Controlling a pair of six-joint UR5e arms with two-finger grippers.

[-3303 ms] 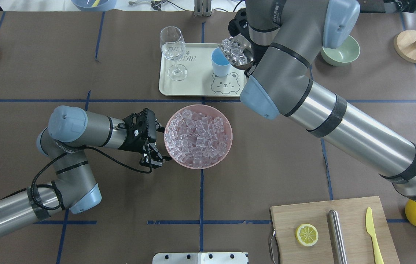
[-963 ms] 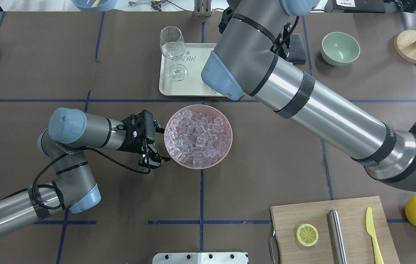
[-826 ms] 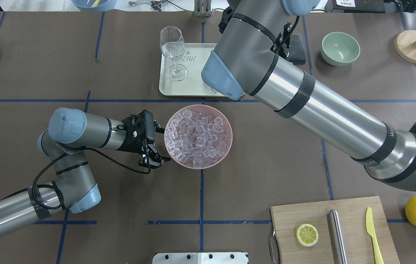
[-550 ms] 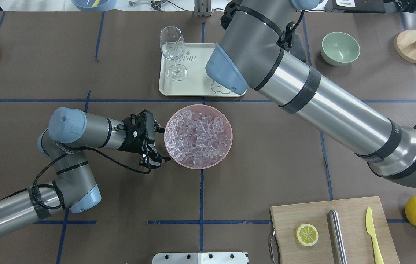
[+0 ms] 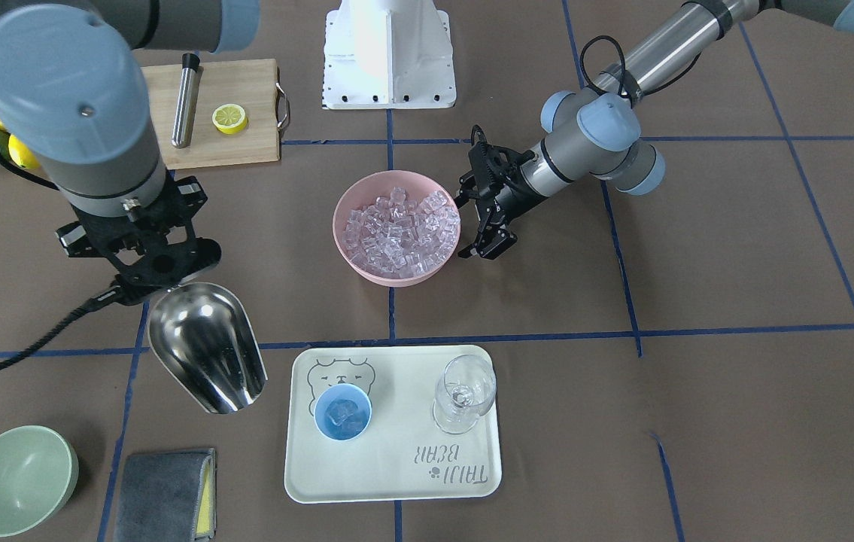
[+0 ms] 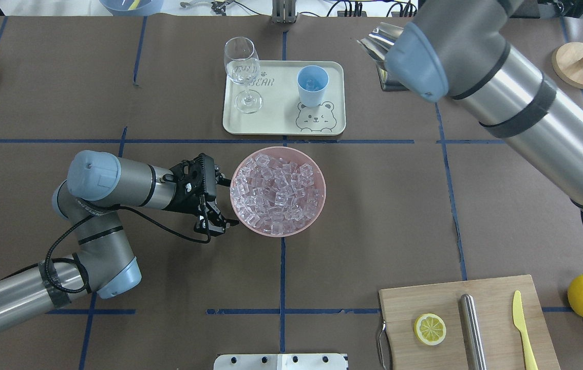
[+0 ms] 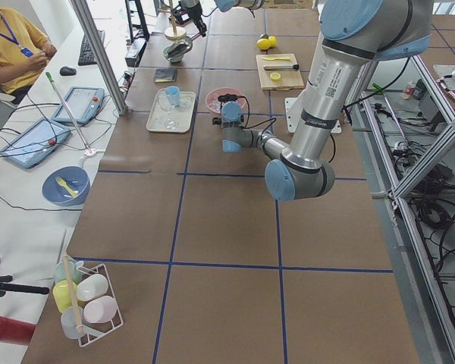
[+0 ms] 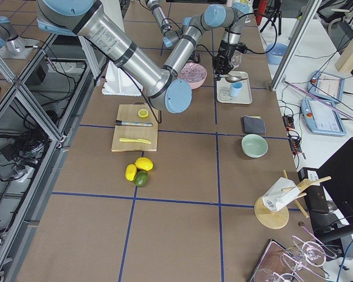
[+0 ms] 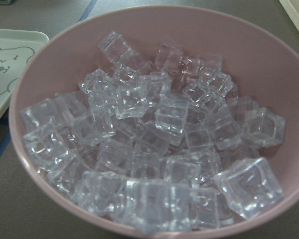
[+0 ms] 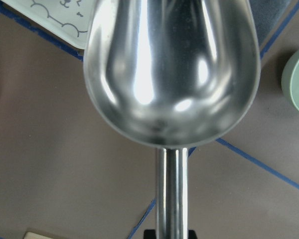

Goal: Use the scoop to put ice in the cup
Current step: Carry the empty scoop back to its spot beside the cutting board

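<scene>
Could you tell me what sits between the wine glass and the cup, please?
Nothing: between the wine glass and the cup is only bare tray, as the overhead view shows.

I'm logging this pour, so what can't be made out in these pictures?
- How many pieces of ice lie in the cup: too small, front-facing view.
- Whether the left pincer is open or shut: dark and too small, overhead view.
- The green bowl: hidden under the right arm, overhead view.

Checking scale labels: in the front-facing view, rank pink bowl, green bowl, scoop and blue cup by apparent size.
1. pink bowl
2. green bowl, slightly smaller
3. cup, smallest
The scoop looks bowl-sized, but it is held raised, nearer the camera, so unranked.
</scene>
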